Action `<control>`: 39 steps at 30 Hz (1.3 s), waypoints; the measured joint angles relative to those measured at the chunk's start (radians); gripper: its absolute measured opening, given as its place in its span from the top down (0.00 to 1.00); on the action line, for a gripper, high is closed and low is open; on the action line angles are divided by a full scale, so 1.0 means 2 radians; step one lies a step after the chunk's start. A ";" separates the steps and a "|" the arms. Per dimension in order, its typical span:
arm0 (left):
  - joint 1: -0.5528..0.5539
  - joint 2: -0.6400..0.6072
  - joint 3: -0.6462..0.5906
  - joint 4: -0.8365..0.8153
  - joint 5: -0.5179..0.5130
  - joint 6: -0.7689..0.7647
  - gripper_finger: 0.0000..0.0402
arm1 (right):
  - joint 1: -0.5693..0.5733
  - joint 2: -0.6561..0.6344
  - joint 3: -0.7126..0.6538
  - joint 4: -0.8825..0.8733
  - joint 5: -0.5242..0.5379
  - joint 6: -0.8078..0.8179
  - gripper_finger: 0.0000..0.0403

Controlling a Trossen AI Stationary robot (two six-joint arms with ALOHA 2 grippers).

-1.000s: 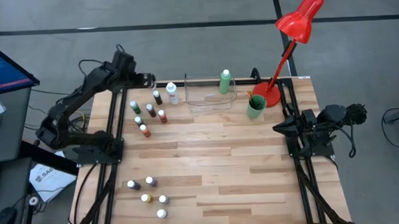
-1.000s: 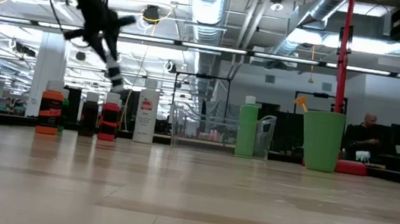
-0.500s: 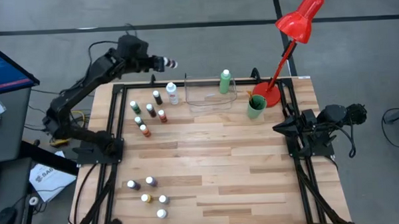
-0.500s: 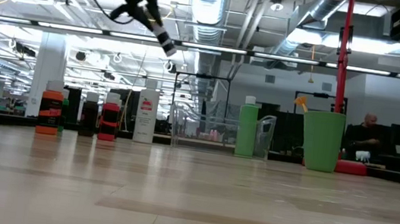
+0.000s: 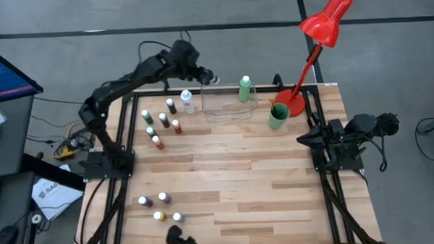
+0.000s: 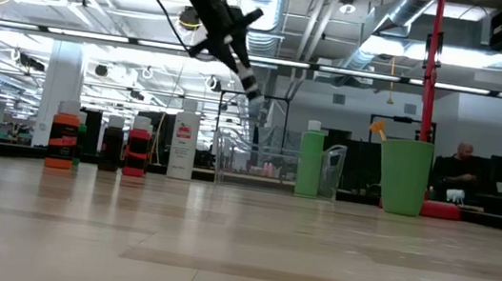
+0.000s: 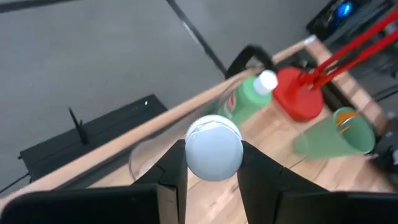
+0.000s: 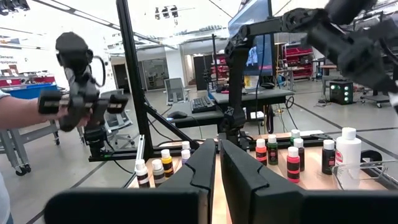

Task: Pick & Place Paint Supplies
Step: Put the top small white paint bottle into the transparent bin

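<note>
My left gripper [image 5: 210, 78] hung in the upper middle of the high view, past the table's far edge [image 5: 223, 88] and just above the clear plastic tray [image 5: 229, 105]. Fingers were clamped on a small white-capped bottle [image 7: 214, 146]; the left wrist view showed its cap between my two dark fingers [image 7: 171, 168], with the tray rim, the tall green bottle [image 7: 245, 99], the red lamp base [image 7: 300, 94] and the green cup [image 7: 336, 133] beyond. In the low view the held bottle [image 6: 253, 90] sat high, well clear of the tabletop.

My right gripper [image 5: 305, 138] was parked at the right edge of the table, fingers together [image 8: 217, 163].

The tall white bottle [image 5: 187, 101] stood just left of the tray. A cluster of small bottles [image 5: 161, 123] stood upper left on the table, another group [image 5: 160, 207] lower left. The middle and right of the tabletop [image 5: 262, 178] were bare wood, open for travel. The green cup [image 5: 277, 115] and lamp base [image 5: 290, 102] crowded the upper right corner.
</note>
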 joint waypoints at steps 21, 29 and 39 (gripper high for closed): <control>-0.025 0.102 0.001 -0.026 -0.031 0.088 0.78 | 0.000 0.000 0.000 0.000 0.000 0.000 0.95; -0.025 0.110 0.001 -0.035 -0.032 0.133 0.78 | 0.000 0.000 0.000 0.000 0.000 0.000 0.95; -0.027 0.110 -0.006 -0.033 -0.050 0.154 0.78 | 0.000 0.000 0.000 0.000 0.000 0.000 0.95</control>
